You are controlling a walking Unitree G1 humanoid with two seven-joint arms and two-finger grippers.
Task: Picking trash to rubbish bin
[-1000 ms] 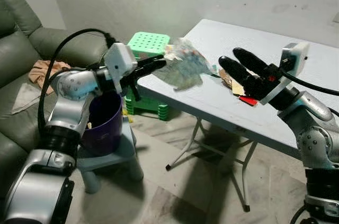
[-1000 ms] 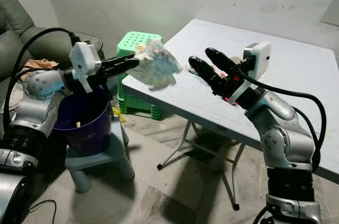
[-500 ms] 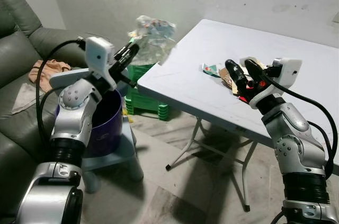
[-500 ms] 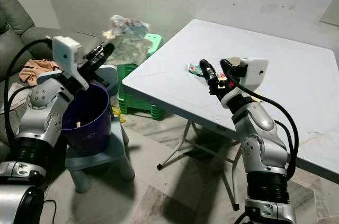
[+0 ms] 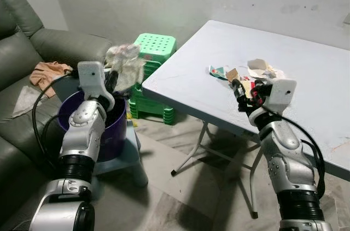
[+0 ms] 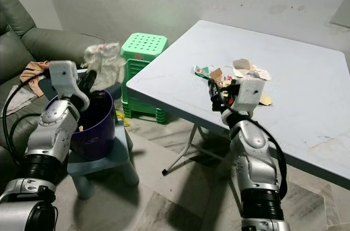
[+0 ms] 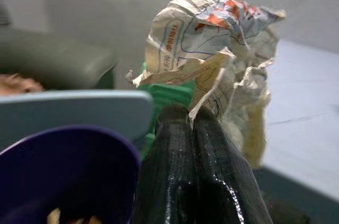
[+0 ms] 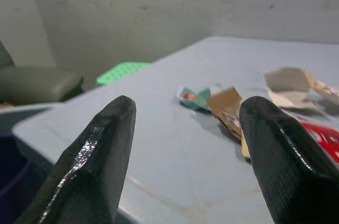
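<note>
We are working in a bare room with a green sofa (image 5: 33, 40) at far left. Our left gripper (image 5: 112, 78) is pinching a crumpled, printed paper wrapper (image 5: 126, 64) just above the glossy purple bin (image 6: 93, 124), which already holds scraps; release is pending. A perforated green stool (image 5: 153, 45) stands beside the matte grey folding table (image 5: 186, 78). Our right gripper (image 8: 183, 144), fingers spread and empty, is pointing at remaining flat wrappers (image 5: 249, 75) on the table.

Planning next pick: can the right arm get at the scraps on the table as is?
Probably yes. The right gripper is open just short of the scraps on the table, with bare tabletop between them.
</note>
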